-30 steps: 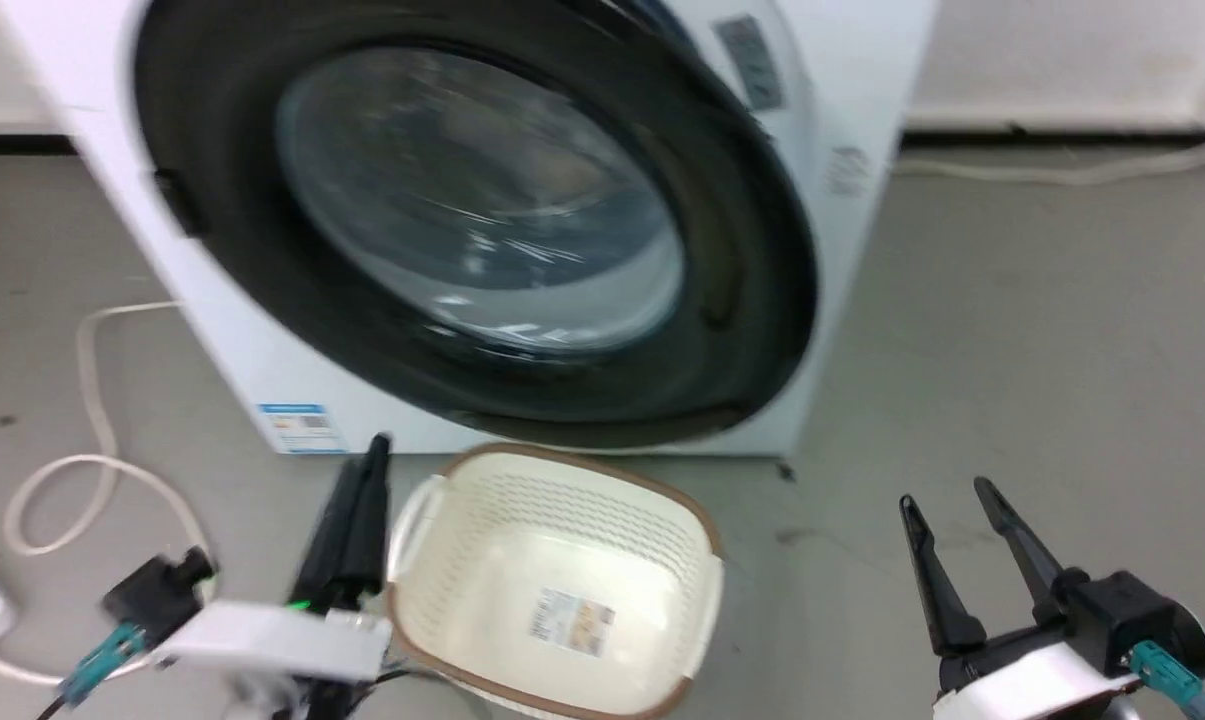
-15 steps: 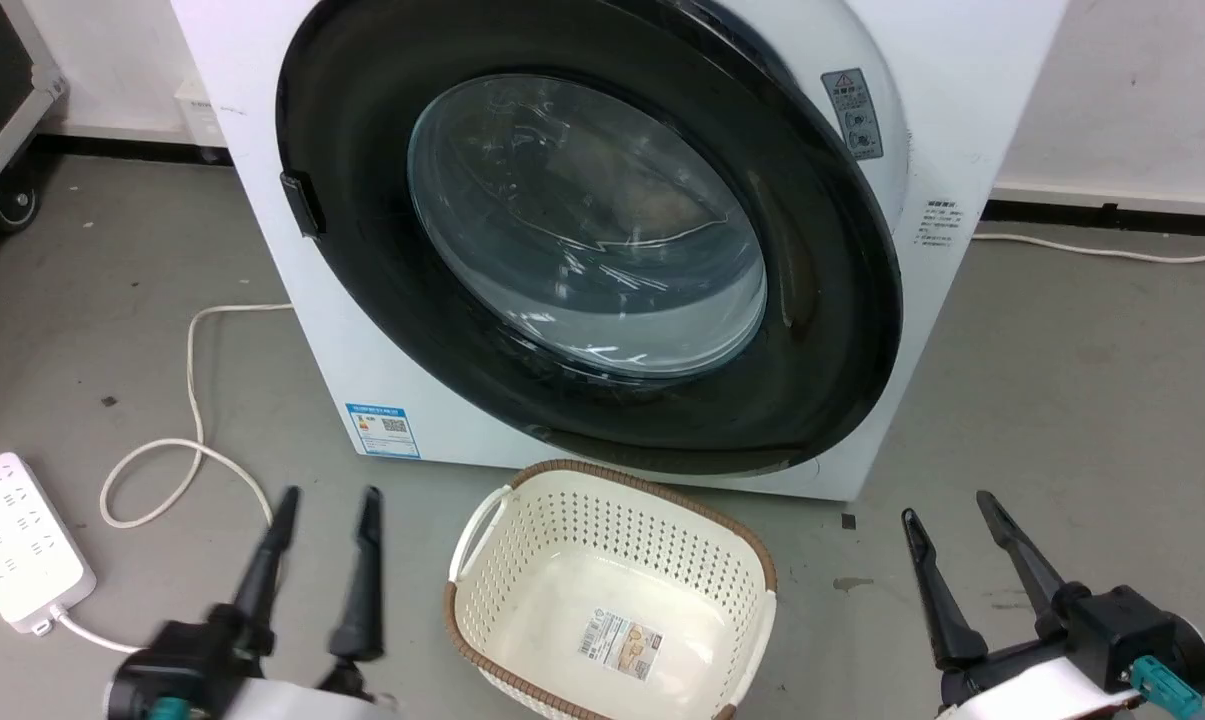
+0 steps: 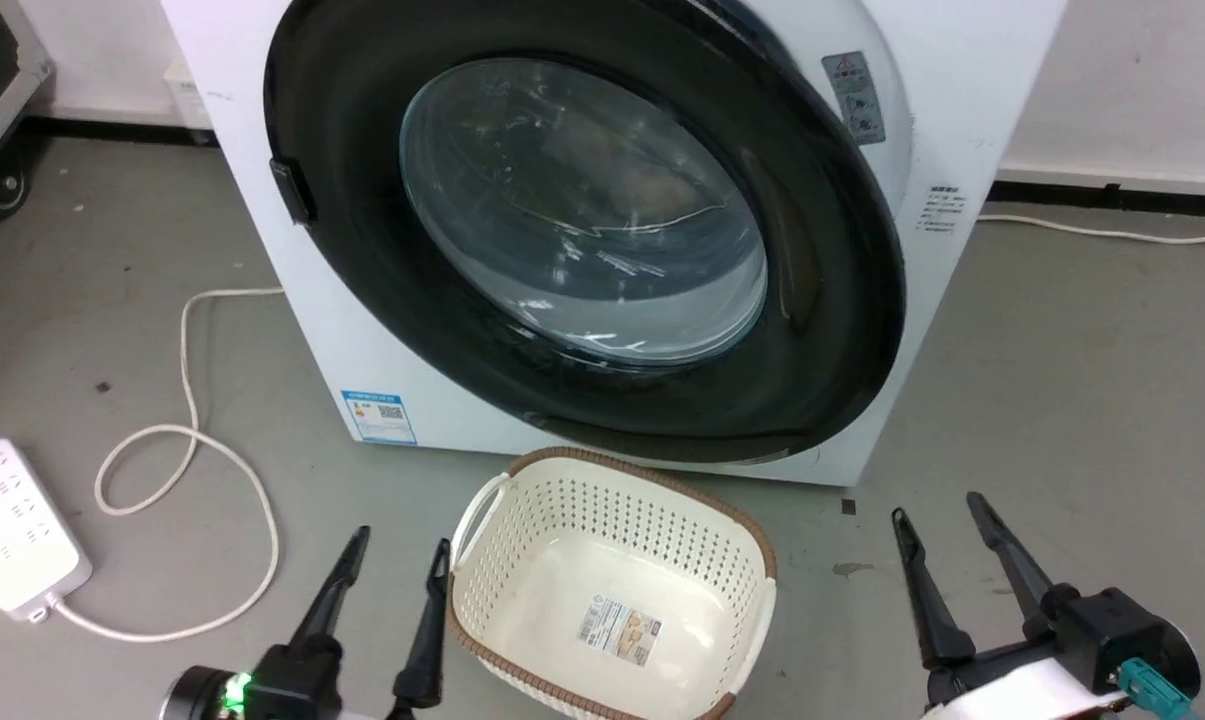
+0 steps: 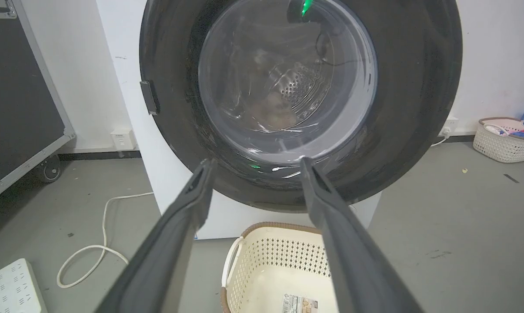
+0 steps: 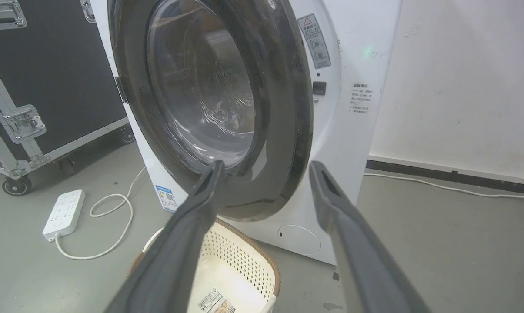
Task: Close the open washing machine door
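The white washing machine [image 3: 292, 330] stands on the grey floor ahead. Its round black-rimmed washing machine door [image 3: 822, 300] with the bulging glass window [image 3: 582, 210] is partly open. In the right wrist view the door [image 5: 288, 108] still stands well off the panel on the latch side. My left gripper [image 3: 403, 540] is open and empty, low and left of the basket; in its own view [image 4: 256, 161] the fingers frame the door's lower rim. My right gripper [image 3: 935, 507] is open and empty at the lower right, also seen from its own wrist [image 5: 267, 164].
A cream perforated basket [image 3: 742, 560] sits on the floor right under the door. A white power strip [image 3: 12, 525] and looped cable [image 3: 187, 440] lie at the left. A black wheeled case [image 5: 48, 78] stands left of the machine. Another basket [image 4: 503, 141] is by the wall.
The head camera has swung, shifting the whole picture. My left gripper has turned and shifted a little, still open. The right gripper holds the same pose.
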Robot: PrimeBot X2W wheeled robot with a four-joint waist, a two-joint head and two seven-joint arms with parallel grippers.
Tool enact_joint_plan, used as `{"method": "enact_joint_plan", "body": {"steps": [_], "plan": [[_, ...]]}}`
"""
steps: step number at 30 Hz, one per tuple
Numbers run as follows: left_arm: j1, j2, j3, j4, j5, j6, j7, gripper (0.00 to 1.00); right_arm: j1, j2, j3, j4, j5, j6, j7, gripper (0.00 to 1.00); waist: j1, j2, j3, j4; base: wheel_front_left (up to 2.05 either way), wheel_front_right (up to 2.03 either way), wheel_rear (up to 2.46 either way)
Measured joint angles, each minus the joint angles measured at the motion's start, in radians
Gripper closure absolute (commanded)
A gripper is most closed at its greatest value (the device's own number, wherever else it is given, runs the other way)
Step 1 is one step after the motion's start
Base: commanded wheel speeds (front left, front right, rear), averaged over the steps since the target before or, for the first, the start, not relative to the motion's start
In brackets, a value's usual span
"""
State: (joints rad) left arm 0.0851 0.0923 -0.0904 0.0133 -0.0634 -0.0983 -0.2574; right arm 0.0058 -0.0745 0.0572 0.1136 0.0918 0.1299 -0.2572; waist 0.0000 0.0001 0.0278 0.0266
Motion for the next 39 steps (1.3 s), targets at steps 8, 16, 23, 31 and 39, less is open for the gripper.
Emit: {"method": "enact_joint_plan", "body": {"steps": [8,16,23,31,39], "plan": [[-0.030,-0.010,-0.025,-0.012,0.017,0.008,0.000,0.00,-0.099,-0.072,0.086,-0.026,0.083,0.000,0.021,1.00,0.0000,0.0000,0.080,0.030,0.00,0.00,0.00],[-0.109,-0.021,-0.048,-0.016,0.019,0.021,0.000,0.00,-0.327,-0.251,0.197,-0.016,0.161,0.000,0.090,1.00,0.0002,0.0000,0.208,0.077,0.00,0.00,0.00],[-0.169,-0.034,-0.083,-0.018,0.016,0.037,0.000,0.00,-0.508,-0.380,0.226,0.067,0.297,0.000,0.117,1.00,0.0003,0.0000,0.303,0.136,0.00,0.00,0.00],[-0.201,-0.039,-0.102,-0.021,0.005,0.053,0.000,0.00,-0.674,-0.451,0.233,0.200,0.430,0.003,0.150,1.00,0.0003,0.0000,0.370,0.185,0.00,0.00,0.00],[-0.214,-0.040,-0.116,-0.021,-0.012,0.066,0.000,0.00,-0.834,-0.473,0.203,0.362,0.472,0.003,0.167,1.00,0.0002,0.0000,0.403,0.212,0.00,0.00,0.00]]}}
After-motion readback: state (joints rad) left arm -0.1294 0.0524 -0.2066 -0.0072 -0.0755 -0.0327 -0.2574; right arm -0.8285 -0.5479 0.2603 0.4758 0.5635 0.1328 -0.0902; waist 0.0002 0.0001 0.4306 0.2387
